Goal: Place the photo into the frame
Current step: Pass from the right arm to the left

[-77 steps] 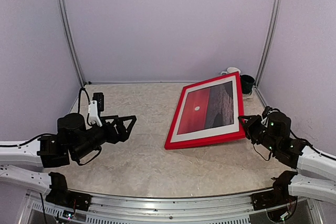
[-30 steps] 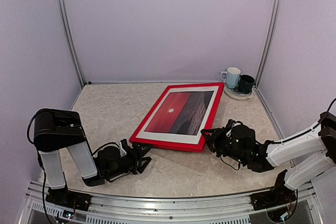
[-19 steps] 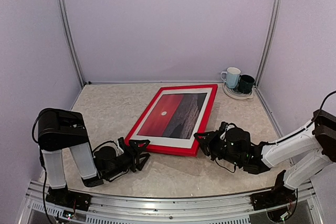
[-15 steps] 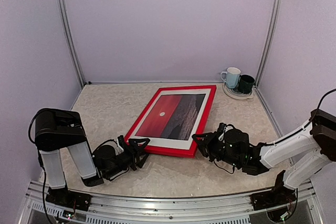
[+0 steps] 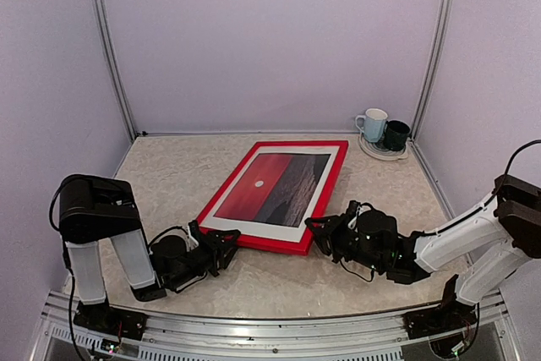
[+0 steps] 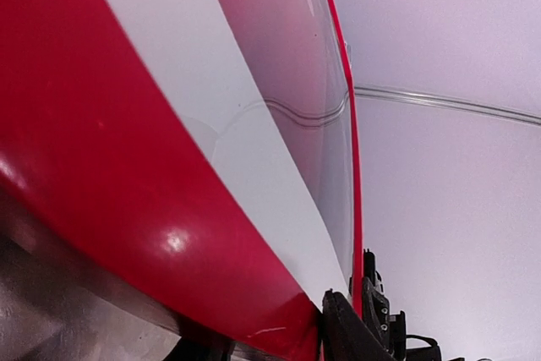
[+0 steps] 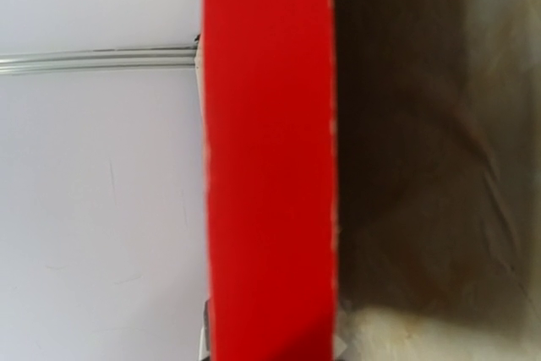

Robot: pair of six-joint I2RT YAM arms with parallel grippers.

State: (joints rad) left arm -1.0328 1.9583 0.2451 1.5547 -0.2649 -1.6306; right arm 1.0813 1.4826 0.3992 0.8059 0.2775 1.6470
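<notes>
The photo [image 5: 269,189] is sitting inside the frame [image 5: 258,240], sunset side up, with its white border showing all round, so going by this view you're looking at the main job as done. The frame is tilted, mid-table, turned at an angle, with its near edge up off the table and facing your arms. Your left gripper [image 5: 221,244] is sitting at the near left corner and your right gripper [image 5: 318,232] at the near right corner. Each is touching the red edge or just beside it. Both wrist views are filling up with red frame, so for either pair of fingers you can't tell whether they're clamped or spread. What's looking left to do: lowering the frame, letting go, backing the arms off, maybe squaring the frame up. Two mugs [image 5: 372,124] are standing at the back right corner, well apart from all this.
</notes>
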